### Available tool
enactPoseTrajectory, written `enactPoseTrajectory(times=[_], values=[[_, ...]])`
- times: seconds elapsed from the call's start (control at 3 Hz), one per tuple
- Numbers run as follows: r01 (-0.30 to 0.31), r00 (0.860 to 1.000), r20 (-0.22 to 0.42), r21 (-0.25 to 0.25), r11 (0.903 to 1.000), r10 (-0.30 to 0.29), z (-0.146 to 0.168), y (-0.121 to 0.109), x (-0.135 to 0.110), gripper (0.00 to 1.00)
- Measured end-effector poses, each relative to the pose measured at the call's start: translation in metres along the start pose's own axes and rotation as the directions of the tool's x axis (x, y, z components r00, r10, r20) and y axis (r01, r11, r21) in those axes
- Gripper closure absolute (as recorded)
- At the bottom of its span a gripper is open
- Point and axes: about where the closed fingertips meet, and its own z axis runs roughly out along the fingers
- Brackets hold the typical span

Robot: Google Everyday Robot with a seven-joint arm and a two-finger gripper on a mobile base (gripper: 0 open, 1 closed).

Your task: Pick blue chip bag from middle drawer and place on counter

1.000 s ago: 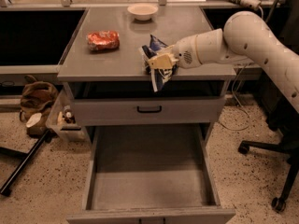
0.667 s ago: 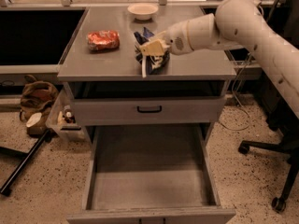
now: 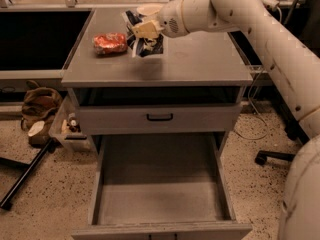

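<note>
The blue chip bag (image 3: 145,40) hangs in my gripper (image 3: 142,30) over the counter (image 3: 190,59), near its back middle. The bag's lower end is at or just above the counter top; I cannot tell whether it touches. My gripper is shut on the bag's top, and my white arm reaches in from the right. The middle drawer (image 3: 160,199) is pulled wide open below, its grey floor bare.
An orange-red snack bag (image 3: 110,43) lies on the counter just left of the blue bag. A white bowl (image 3: 149,9) sits at the counter's back edge. The drawer front with black handle (image 3: 160,117) is closed. Bags and a bin stand on the floor at left (image 3: 45,119).
My gripper has carried the blue chip bag from the counter's right front edge leftward and farther back, close to the orange-red bag.
</note>
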Motion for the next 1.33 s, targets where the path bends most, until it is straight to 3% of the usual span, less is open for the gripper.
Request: enactPoseTrajectory(times=[0.33, 0.67, 1.0, 1.33], values=[[-0.063, 0.998, -0.023, -0.02, 0.9978, 0.063, 0.014, 0.0, 0.025, 1.0], [-0.139, 0.987, -0.09, -0.04, 0.9894, 0.135, 0.024, 0.009, 0.06, 1.0], [-0.144, 0.986, -0.093, -0.043, 0.9886, 0.14, 0.025, 0.01, 0.062, 0.82], [-0.144, 0.986, -0.093, -0.043, 0.9886, 0.14, 0.025, 0.01, 0.062, 0.57]])
